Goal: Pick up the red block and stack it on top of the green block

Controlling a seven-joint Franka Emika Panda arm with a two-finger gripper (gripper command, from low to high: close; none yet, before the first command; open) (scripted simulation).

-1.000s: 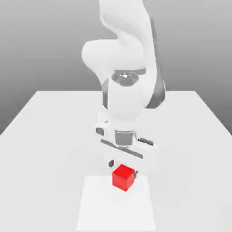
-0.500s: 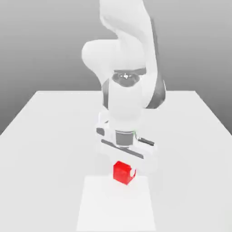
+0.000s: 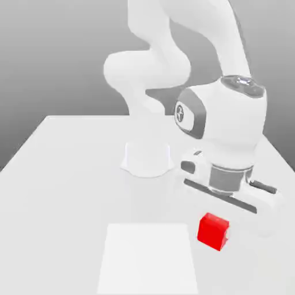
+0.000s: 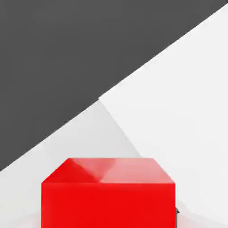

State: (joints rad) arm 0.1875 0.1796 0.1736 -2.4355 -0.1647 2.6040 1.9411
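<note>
The red block [image 3: 212, 233] is a small glossy cube, seen in the exterior view just under the white hand, right of the pale square on the table. My gripper [image 3: 215, 223] points down with its jaws closed on the block's sides. In the hand view the red block [image 4: 108, 196] sits close in front of the camera, its top face and one side showing. I cannot tell whether the block touches the table.
The white table [image 3: 69, 173] stretches across the exterior view, with a lighter square patch [image 3: 147, 259] near its front edge. The arm's round base [image 3: 147, 157] stands at mid-table. In the hand view the table's edge [image 4: 89, 109] runs diagonally against a dark background.
The arm has swung from the middle toward the exterior view's right. The red block went with the gripper, off the pale square's far edge to a spot beside its right side.
</note>
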